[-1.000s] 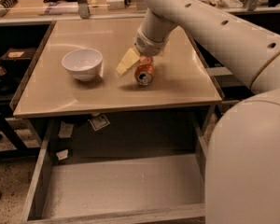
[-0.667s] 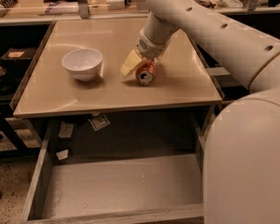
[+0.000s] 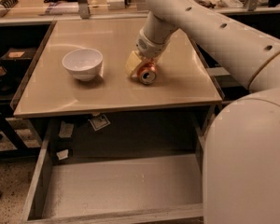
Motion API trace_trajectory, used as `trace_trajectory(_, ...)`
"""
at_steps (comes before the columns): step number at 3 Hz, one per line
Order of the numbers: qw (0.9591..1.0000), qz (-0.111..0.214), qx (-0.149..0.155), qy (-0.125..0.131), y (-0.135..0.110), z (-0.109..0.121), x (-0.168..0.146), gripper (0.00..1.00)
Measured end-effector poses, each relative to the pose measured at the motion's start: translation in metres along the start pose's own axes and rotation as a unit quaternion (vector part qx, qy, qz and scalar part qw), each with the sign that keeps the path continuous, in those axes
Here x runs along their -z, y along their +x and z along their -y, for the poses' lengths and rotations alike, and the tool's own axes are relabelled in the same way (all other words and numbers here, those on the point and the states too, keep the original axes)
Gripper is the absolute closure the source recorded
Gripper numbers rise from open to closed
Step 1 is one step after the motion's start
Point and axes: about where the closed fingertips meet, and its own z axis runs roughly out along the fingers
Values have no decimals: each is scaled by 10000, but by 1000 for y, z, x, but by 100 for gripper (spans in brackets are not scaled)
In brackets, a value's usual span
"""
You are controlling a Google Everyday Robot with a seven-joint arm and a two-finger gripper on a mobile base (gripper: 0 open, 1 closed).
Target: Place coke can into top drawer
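The coke can lies on its side on the beige tabletop, right of centre, its silver end facing the camera. My gripper comes down from the arm at the upper right and sits right on the can, covering its far end. The top drawer is pulled out below the tabletop's front edge, and its pale grey bottom holds nothing.
A white bowl stands on the tabletop left of the can. The robot's large white body fills the lower right, next to the drawer. Cluttered benches run behind the table. Paper tags hang under the tabletop.
The gripper has shifted slightly right and closer onto the can. The can has barely moved.
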Motion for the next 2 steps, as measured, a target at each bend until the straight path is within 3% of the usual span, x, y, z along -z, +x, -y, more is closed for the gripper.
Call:
trace_trajectory(1, 10000, 0, 0, 0, 0, 0, 0, 88)
trace_trajectory(2, 10000, 0, 0, 0, 0, 0, 0, 100)
